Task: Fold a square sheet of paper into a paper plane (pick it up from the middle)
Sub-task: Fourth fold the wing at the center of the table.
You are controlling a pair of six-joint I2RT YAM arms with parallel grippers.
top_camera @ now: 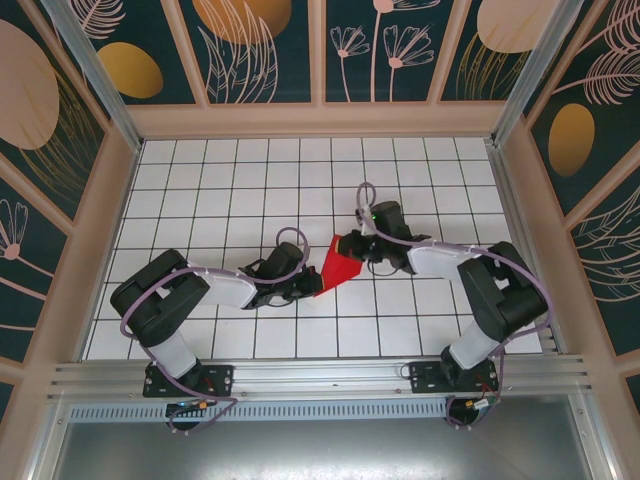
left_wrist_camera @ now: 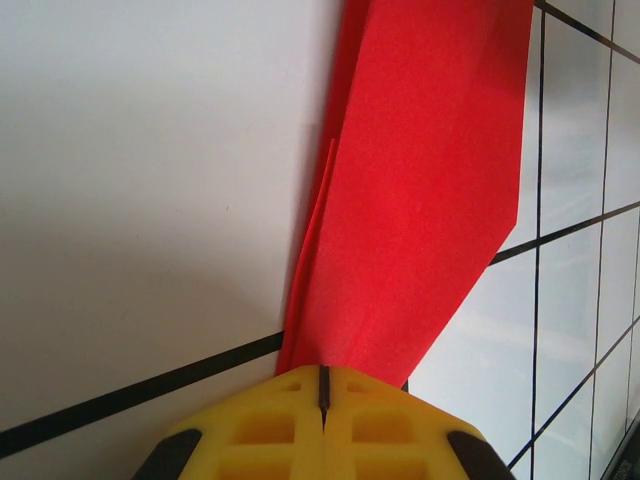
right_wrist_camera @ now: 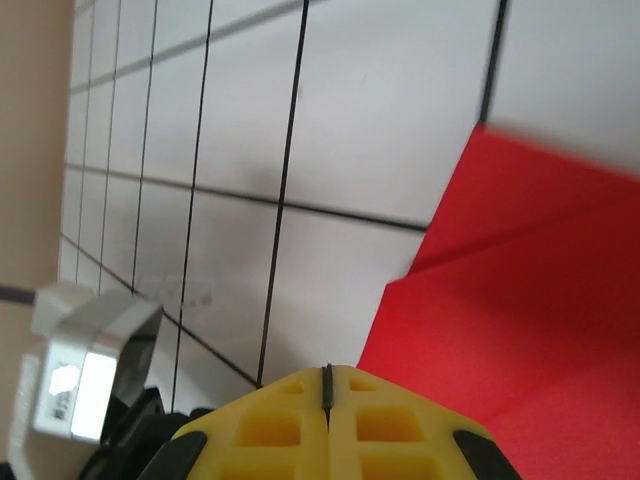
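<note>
Two robot arms meet over a red paper plane (top_camera: 338, 265) near the middle of a white, black-gridded bench (top_camera: 250, 180), inside a frame with floral panels. The creased paper lies between the two grippers, its wide end to the far right and its narrow end to the near left.

The left gripper (top_camera: 312, 284) reaches in from the near left, and its tip meets the paper's narrow end. In the left wrist view the left gripper (left_wrist_camera: 322, 372) has its yellow fingers (left_wrist_camera: 270, 430) pressed together. The layered paper plane (left_wrist_camera: 420, 200) runs away from under their tips across the bench (left_wrist_camera: 150, 200). It cannot be told whether they bear down on the paper.

The right gripper (top_camera: 352, 246) comes in from the far right, at the paper's wide end. In the right wrist view the right gripper (right_wrist_camera: 327, 372) also has its fingers (right_wrist_camera: 400, 430) together. The paper plane (right_wrist_camera: 540, 300) spreads to the right of their seam and passes beneath the right-hand finger, with bare bench (right_wrist_camera: 380, 120) beyond.
</note>
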